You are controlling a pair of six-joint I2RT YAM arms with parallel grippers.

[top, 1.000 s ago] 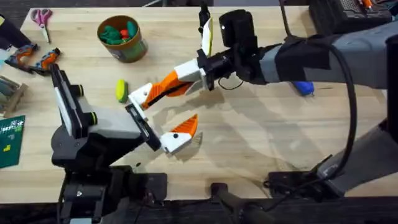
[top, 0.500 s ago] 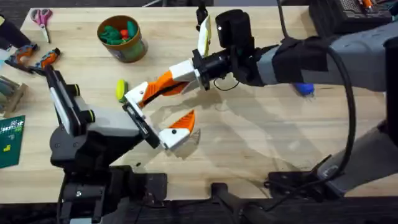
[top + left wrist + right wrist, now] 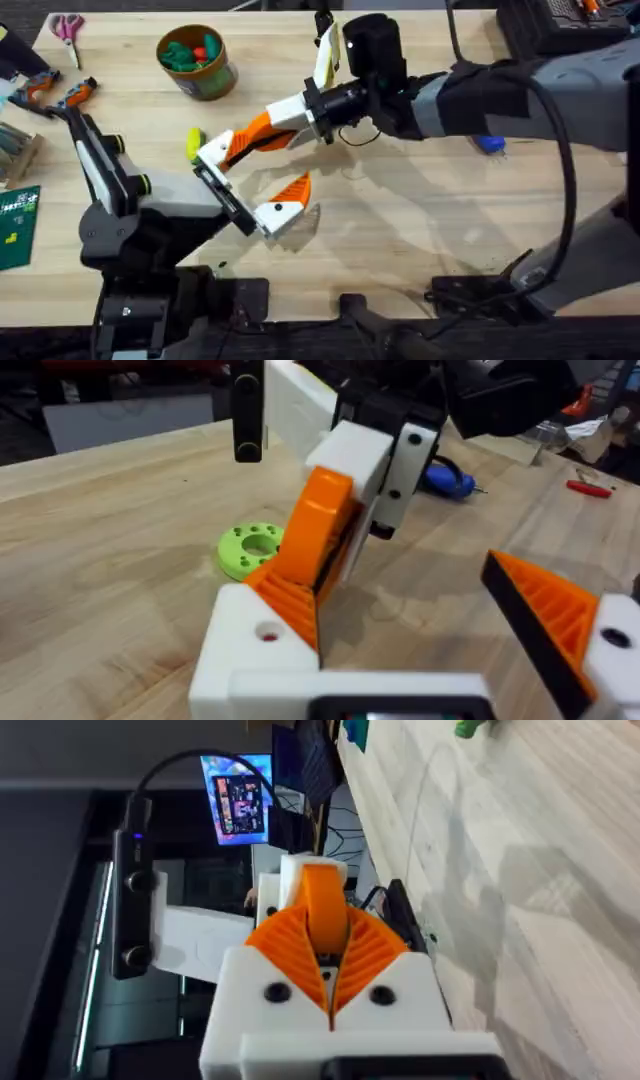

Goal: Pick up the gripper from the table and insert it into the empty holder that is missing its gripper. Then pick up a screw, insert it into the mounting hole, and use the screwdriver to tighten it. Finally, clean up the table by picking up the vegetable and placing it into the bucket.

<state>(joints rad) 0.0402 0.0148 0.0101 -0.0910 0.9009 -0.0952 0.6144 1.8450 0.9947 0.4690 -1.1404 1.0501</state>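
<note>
The right gripper (image 3: 262, 133) pinches the gripper (image 3: 308, 545) at the open left gripper's (image 3: 245, 180) holder (image 3: 250, 648) — seating it wants a slow, straight push along the slot.

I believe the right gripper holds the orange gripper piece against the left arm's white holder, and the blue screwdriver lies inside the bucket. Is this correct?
Not fully. The overhead view shows the blue screwdriver lying on the table, far from the bucket. The rest stands: the right gripper holds the orange gripper piece against the white holder.
</note>
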